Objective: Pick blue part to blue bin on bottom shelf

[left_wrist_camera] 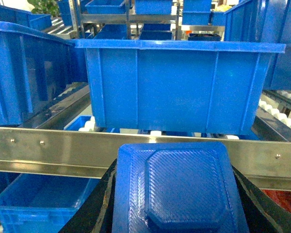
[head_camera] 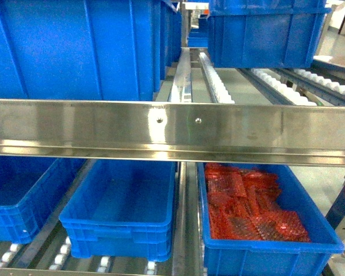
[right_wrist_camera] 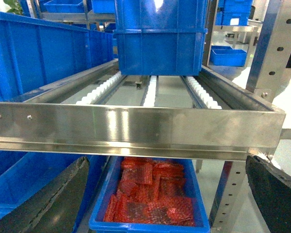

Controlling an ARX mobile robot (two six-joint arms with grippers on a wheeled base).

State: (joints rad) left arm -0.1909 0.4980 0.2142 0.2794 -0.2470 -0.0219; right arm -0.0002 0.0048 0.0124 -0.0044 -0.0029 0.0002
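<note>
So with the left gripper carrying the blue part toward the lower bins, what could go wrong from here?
1. The steel lip runs right in front of the blue part; lowering it carelessly might clip that rail.
2. Two blue bins sit side by side below: an empty bin and a bin of red parts. A drift right could drop the part among the red ones.
3. The left gripper is visible on both sides of the part, so its hold can be checked.

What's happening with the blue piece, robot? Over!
Left gripper shut on blue part. Right gripper open, empty. Empty blue bin below; steel front rail crosses in front.
</note>
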